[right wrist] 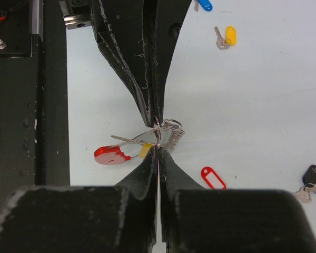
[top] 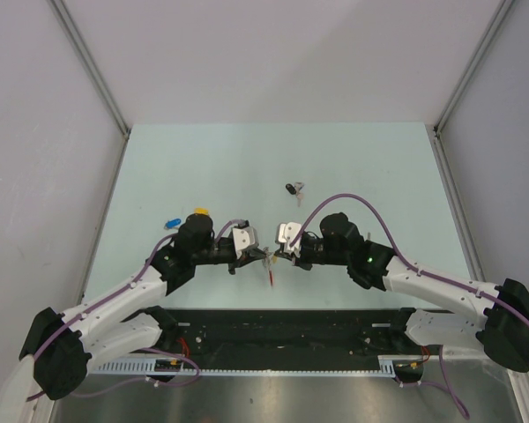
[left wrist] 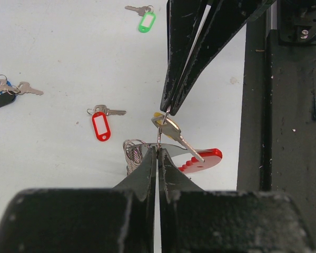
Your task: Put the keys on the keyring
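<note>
Likely threading: left pincer (left wrist: 158, 152) and right pincer (left wrist: 167, 108) both pinch the wire (left wrist: 159, 132); the key (left wrist: 175, 133) beside their tips must slide onto the keyring (left wrist: 206, 157).

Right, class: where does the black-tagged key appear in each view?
Top external: black-tagged key mid-table, just above centre.
Left wrist: far left edge, slightly above the middle.
Right wrist: right edge, low down.
Shared landmark: the keyring, whose red band lies near the centre of every view.
</note>
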Robot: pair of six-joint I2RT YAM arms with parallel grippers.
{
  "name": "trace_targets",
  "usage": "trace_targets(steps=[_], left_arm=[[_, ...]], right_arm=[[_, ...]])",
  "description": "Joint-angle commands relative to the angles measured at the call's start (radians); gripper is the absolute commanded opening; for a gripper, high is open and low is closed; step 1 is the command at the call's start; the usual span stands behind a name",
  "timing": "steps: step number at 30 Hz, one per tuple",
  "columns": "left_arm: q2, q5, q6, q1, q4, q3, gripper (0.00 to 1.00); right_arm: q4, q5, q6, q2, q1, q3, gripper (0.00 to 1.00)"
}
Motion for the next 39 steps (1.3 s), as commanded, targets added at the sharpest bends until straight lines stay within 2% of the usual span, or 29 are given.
trace_targets(steps=[1, 20, 33, 39], left_arm=[[-0.015, -0.003, 0.021, -0.003, -0.011, 0.024, 0.00], [-0.021, 0.030, 0.036, -0.012, -0.011, 0.022, 0.00], [-0.026, -0.002, 0.039, -0.012, -0.012, 0.019, 0.00], [-0.029, -0.002, 0.039, -0.012, -0.012, 0.021, 0.01]], right_arm=[[0.023, -0.017, 0.005, -0.010, -0.002, 0.041, 0.00], [0.043, -0.040, 0.009, 0.007, -0.002, 0.042, 0.00], [0.020, -0.002, 0.015, -0.054, -0.002, 0.042, 0.00], [0.026, -0.022, 0.017, -0.025, -0.001, 0.041, 0.00]])
